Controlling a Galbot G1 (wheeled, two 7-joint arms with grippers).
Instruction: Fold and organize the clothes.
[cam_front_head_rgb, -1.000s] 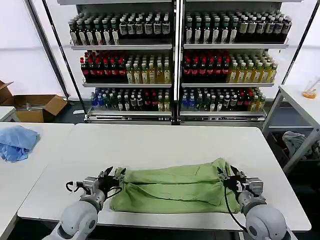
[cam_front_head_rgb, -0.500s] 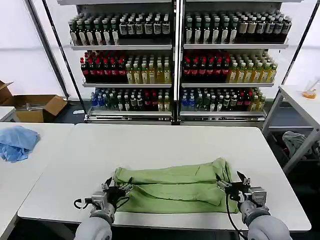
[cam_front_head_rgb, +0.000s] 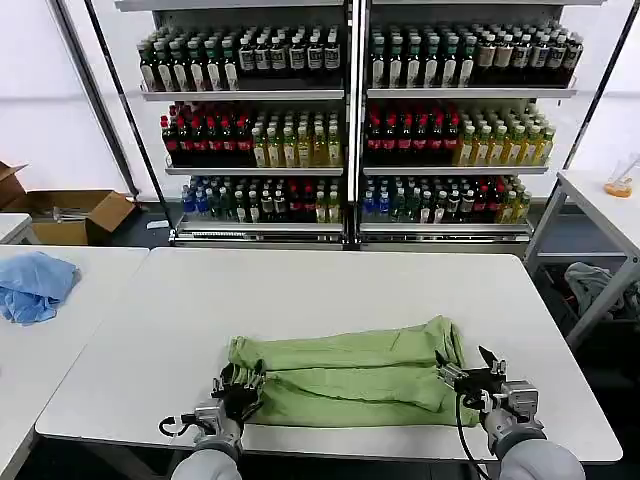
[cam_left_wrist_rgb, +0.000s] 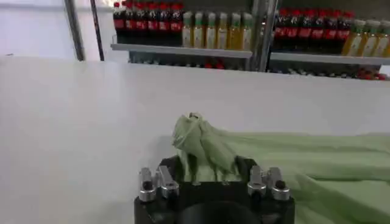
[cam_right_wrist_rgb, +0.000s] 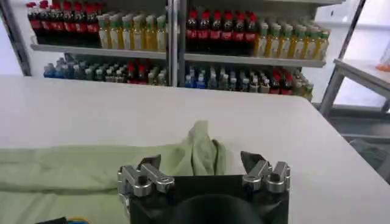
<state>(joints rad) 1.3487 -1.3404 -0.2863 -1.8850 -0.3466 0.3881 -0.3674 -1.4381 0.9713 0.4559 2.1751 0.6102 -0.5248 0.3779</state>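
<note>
The clothes are one light green shirt (cam_front_head_rgb: 350, 375), folded into a long band across the near part of the white table (cam_front_head_rgb: 330, 280). My left gripper (cam_front_head_rgb: 238, 388) sits at the band's left end, low by the table's near edge. In the left wrist view the left gripper (cam_left_wrist_rgb: 208, 165) is closed on a raised tuft of the shirt (cam_left_wrist_rgb: 198, 143). My right gripper (cam_front_head_rgb: 468, 375) is at the band's right end. The right wrist view shows the right gripper (cam_right_wrist_rgb: 201, 159) open, and a bunched corner of the shirt (cam_right_wrist_rgb: 201, 149) lies just ahead of it.
A light blue cloth bundle (cam_front_head_rgb: 35, 285) lies on the neighbouring table to the left. Shelves of bottles (cam_front_head_rgb: 350, 130) stand behind the table. A cardboard box (cam_front_head_rgb: 70, 212) sits on the floor at the far left, and another table (cam_front_head_rgb: 600, 200) stands at the right.
Both grippers have moved a little toward the table's near edge, and the left one has closed on the shirt's left end. The shirt still lies in the same band.
</note>
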